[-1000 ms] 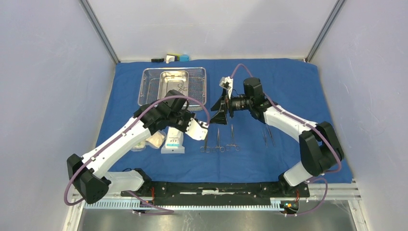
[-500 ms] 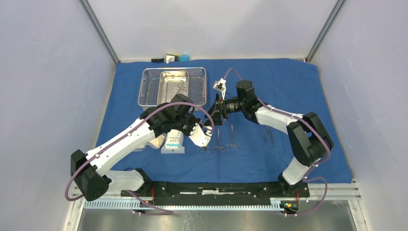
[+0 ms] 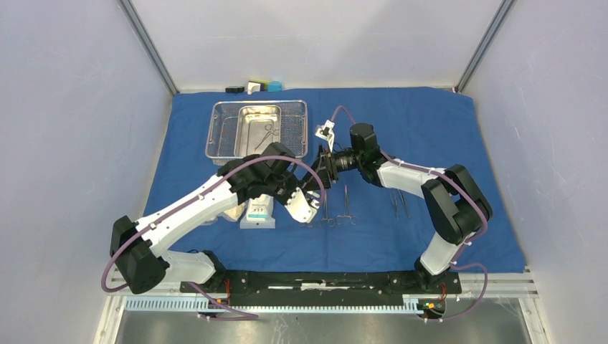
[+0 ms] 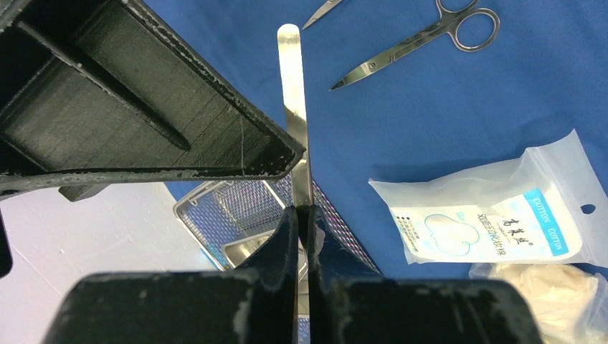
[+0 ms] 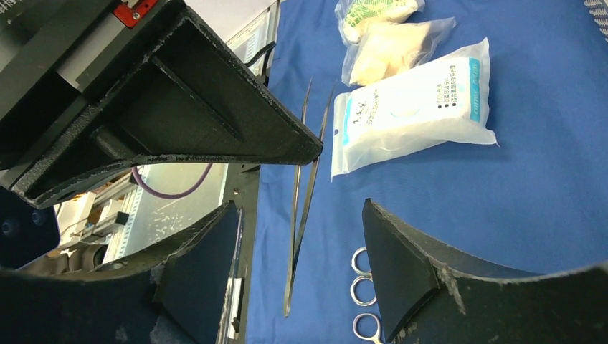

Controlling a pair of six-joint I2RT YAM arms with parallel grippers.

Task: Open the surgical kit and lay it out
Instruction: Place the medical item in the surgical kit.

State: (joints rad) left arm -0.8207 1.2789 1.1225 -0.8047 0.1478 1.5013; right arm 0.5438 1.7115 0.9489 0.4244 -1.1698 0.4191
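Left wrist view showed the left gripper [image 4: 301, 215] pinching tweezers [image 4: 290, 79]; the right gripper [image 5: 294, 215] stood spread, fingers either side of them, untouching, above the cloth [image 5: 502, 215].

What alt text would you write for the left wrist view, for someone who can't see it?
The left end effector, shut, pinches steel tweezers that stand up the middle of the frame, a finger of the right end effector beside them. Behind, on blue cloth: scissors, a white cotton packet and a wire-mesh basket.
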